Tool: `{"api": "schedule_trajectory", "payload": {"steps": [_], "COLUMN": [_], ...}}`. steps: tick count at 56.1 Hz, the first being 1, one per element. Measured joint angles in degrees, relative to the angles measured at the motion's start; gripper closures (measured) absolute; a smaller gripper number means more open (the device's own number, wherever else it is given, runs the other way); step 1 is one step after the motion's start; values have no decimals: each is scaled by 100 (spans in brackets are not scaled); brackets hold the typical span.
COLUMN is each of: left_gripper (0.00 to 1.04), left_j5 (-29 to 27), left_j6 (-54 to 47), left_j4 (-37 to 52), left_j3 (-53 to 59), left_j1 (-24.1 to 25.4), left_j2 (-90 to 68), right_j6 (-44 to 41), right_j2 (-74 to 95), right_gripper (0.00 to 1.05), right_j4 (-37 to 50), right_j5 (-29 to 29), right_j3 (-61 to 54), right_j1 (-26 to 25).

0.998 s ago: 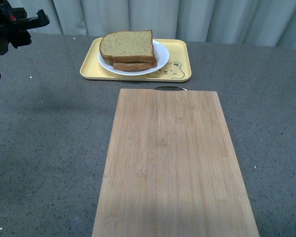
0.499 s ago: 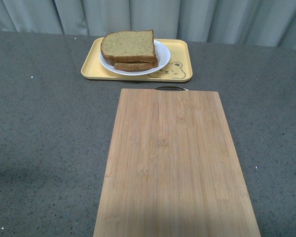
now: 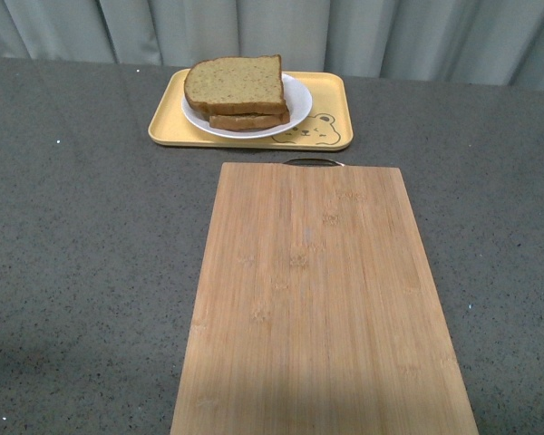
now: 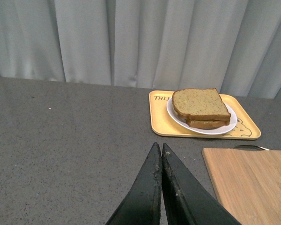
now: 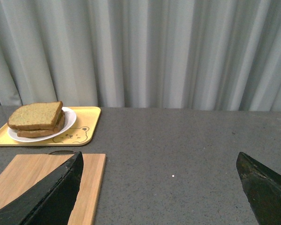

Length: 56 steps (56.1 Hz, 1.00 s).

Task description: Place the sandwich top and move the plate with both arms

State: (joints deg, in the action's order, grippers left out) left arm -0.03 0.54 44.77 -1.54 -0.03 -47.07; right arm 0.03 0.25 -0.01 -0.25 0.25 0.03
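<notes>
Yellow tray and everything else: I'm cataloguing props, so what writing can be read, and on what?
"THI": on the yellow tray, left wrist view; the rest is hidden by the white plate.
Nothing else readable: the tray's bear drawing carries no words, nor does the wooden cutting board.

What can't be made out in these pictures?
- Under the top slice: all views, it covers whatever's there.
- Tray lettering: left wrist view, plate hides most.
- Board's near end: front view, cut by bottom edge.
- Arms: none in front view; wrist views show only left claw, right claw.
</notes>
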Motion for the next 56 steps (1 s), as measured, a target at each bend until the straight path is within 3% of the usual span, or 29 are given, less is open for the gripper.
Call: {"api": "schedule_trajectory", "payload": {"steps": [28,56], "left_gripper": [101,101], "left_j5": [2,2], "left_j6": [-11,-11], "left_j4": [-1860,-2990], "left_j3": [57,57], "left_j1": [0,0], "left_j2": [2081,3241], "right_j6": [0,0], "right_j2": [0,0], "right_gripper": [9,9], "right_j4": [0,0], "right_j5": [0,0], "right_j3": [0,0], "right_j1": [0,0]}}
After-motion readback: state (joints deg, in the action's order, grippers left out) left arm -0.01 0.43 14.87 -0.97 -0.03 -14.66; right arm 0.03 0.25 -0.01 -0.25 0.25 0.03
